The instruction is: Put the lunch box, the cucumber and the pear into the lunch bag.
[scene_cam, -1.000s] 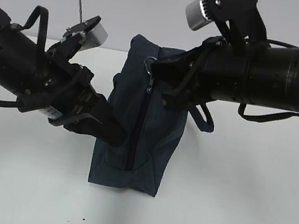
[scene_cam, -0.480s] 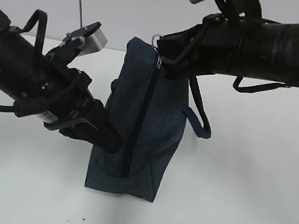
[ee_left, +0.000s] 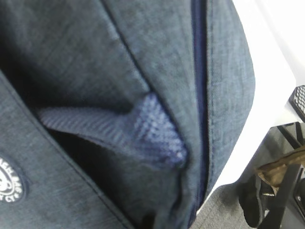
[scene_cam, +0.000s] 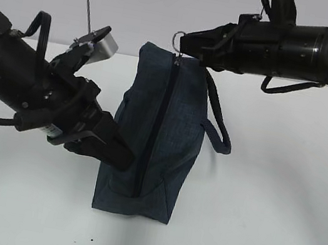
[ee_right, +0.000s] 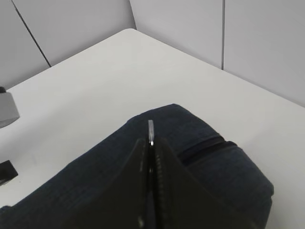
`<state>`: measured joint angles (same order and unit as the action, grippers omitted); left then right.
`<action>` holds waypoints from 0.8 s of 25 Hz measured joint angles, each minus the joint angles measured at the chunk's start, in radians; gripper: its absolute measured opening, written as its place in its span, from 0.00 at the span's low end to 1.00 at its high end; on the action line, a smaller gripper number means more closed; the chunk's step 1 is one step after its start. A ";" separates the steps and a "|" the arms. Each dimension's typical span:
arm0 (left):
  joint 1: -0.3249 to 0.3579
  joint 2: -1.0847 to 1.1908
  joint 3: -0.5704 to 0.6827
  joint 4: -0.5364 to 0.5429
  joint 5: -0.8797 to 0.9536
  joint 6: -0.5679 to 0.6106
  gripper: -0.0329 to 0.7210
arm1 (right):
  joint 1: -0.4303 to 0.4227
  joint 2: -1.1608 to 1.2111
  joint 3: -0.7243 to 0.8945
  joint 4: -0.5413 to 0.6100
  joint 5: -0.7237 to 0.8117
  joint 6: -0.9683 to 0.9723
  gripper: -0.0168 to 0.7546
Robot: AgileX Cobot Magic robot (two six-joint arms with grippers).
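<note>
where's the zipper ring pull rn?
Exterior view, top centre: the ring pull sits at the lunch bag's upper end, pinched in the right gripper.

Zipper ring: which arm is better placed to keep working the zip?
Right. The right gripper is shut on the ring pull at the lunch bag top; the left gripper braces its side.

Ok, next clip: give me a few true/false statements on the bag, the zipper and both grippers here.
1. The lunch bag stands on end on the table. True.
2. The zipper is wide open. False: it looks closed along the whole visible length.
3. The right gripper is shut on the ring pull. True.
4. The left gripper hovers clear of the bag. False: it presses against the bag's side.
5. The cucumber lies beside the bag. False: none is visible.
</note>
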<state>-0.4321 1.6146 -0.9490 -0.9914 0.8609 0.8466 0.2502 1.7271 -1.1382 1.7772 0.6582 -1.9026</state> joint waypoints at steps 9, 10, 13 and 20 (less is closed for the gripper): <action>0.000 0.000 0.000 0.005 0.036 0.000 0.03 | -0.011 0.110 -0.121 -0.004 0.019 0.053 0.03; 0.000 0.000 0.000 0.005 0.040 0.000 0.03 | -0.013 0.121 -0.133 -0.006 0.021 0.061 0.03; 0.000 0.000 0.000 0.005 0.049 0.000 0.03 | -0.026 0.156 -0.166 -0.007 0.028 0.085 0.03; 0.000 0.000 0.000 0.006 0.065 0.000 0.03 | -0.053 0.215 -0.214 -0.017 0.062 0.127 0.03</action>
<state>-0.4321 1.6148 -0.9490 -0.9854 0.9262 0.8466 0.1970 1.9417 -1.3526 1.7602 0.7203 -1.7757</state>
